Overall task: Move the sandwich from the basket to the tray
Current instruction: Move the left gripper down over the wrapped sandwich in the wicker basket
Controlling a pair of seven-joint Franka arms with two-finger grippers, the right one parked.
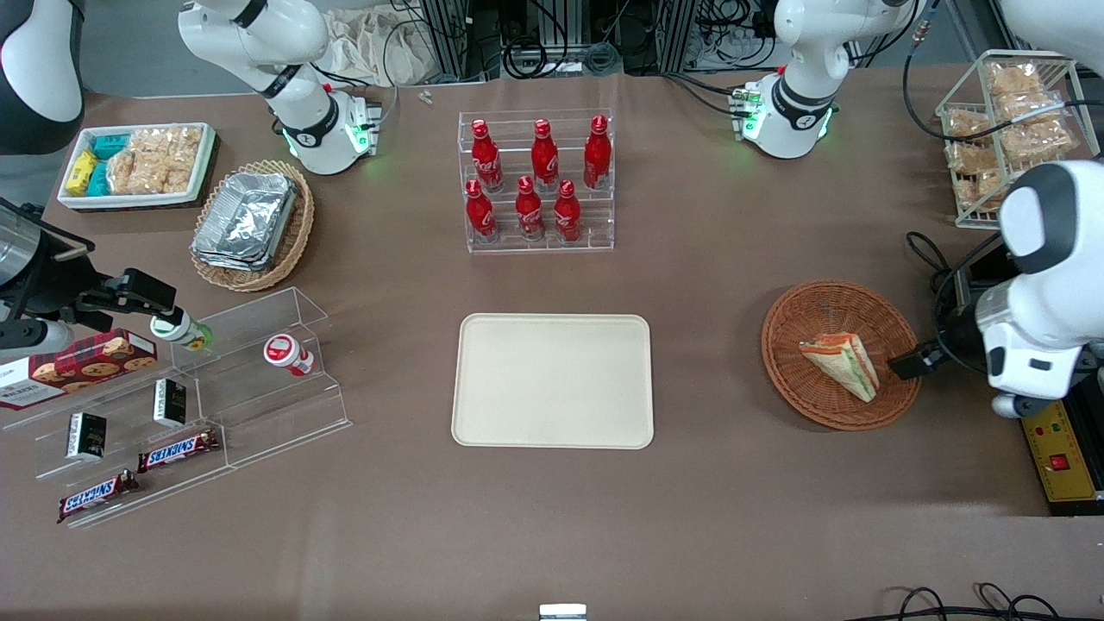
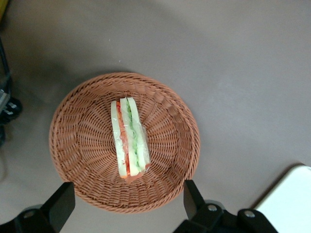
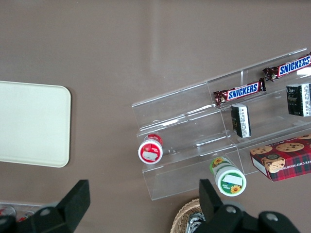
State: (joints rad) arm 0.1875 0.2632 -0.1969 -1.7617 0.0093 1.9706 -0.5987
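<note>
A robotics lab set up as a mock snack shop: a brown-covered table, cables and frame rails along its edge, a cola bottle rack, an acrylic shelf of chocolate bars, and an emergency-stop box.

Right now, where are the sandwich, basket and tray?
sandwich [image 2: 129, 140], left wrist view, filling edge.
basket [image 1: 802, 315], front view, bare woven wall.
tray [image 1: 552, 379], front view, bare middle.
gripper [image 2: 127, 206], left wrist view, above basket, jaws open.

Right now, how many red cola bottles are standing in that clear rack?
6. Three stand on the upper step and three on the lower step, nearer the front camera. None seems hidden. The gripper hovers open above the basket.
</note>
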